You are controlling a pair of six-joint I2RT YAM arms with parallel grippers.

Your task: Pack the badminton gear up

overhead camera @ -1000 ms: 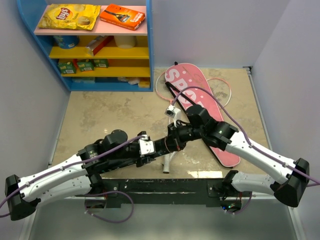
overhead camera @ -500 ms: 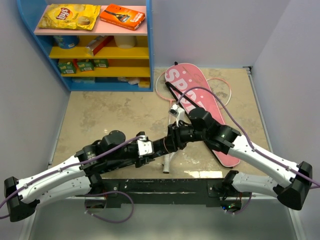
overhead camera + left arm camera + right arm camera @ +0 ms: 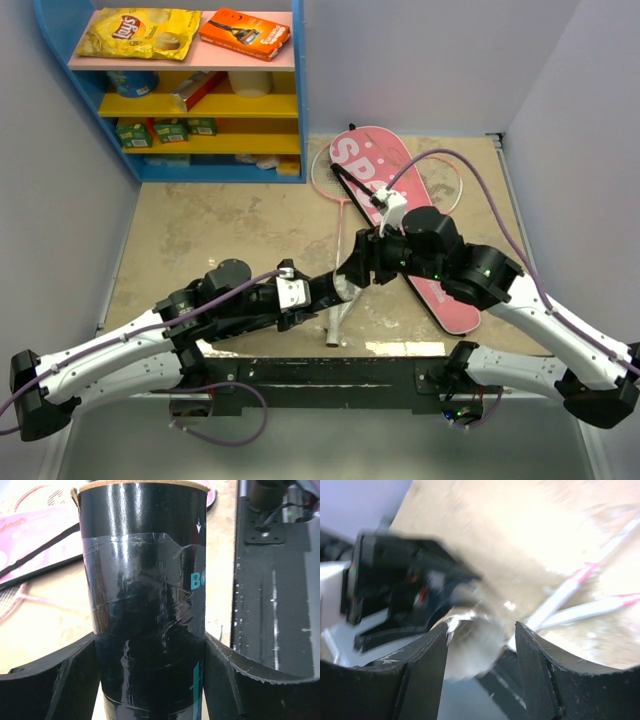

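My left gripper is shut on the long black tube, which shows a tan rim at its open far end. In the top view the tube points right from the left gripper toward my right gripper. The right gripper stands open just off the tube's mouth. A blurred whitish shape sits in that mouth; I cannot tell what it is. Two pink-and-white rackets lie on the table, partly under the pink "SPORT" bag.
A blue shelf unit at the back left holds a yellow chips packet, an orange box and other snacks. Grey walls close in both sides. The black base rail runs along the near edge.
The right gripper has opened from shut, and its arm has drawn back to the right, lifting off the tube's mouth. The left gripper keeps its grip on the tube.
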